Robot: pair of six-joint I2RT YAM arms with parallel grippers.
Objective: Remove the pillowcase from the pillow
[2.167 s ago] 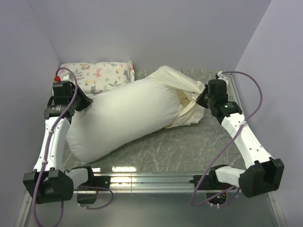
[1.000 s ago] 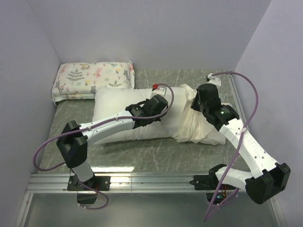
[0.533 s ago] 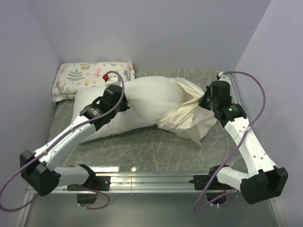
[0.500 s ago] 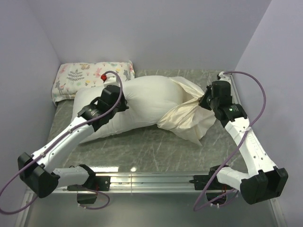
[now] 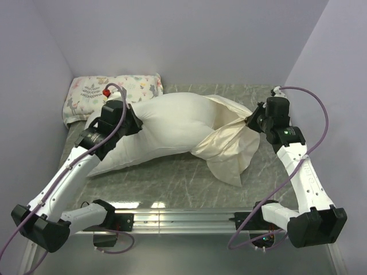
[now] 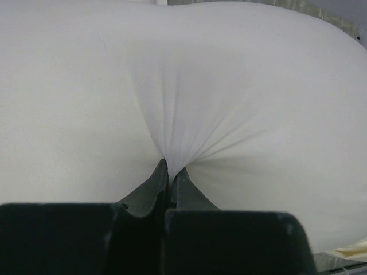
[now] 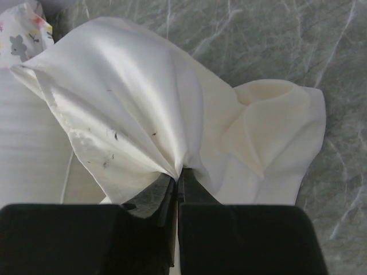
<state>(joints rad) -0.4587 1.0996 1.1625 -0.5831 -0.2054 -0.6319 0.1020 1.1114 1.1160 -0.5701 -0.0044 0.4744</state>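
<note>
The white pillow point(image 5: 166, 129) lies across the middle of the table. Its right end sits inside the cream pillowcase point(image 5: 232, 149), which fans out loose to the right. My left gripper point(image 5: 133, 123) is shut on a pinch of the pillow's white cover near its middle. In the left wrist view the pillow point(image 6: 229, 86) fills the frame and the gripper point(image 6: 169, 173) pinches its fabric. My right gripper point(image 5: 251, 119) is shut on the pillowcase at its far right end. The right wrist view shows the gripper point(image 7: 179, 175) gathering the pillowcase point(image 7: 132, 86), with the pillow point(image 7: 28, 154) at the left.
A small floral animal-print pillow point(image 5: 114, 91) lies at the back left against the wall, just behind my left gripper. Walls close in on the left, back and right. The marble tabletop point(image 5: 172, 177) runs to a metal rail point(image 5: 183, 217) at the front.
My left gripper has pulled the pillow leftward, toward the floral pillow. My right gripper has moved right with the pillowcase, which now covers less of the pillow.
</note>
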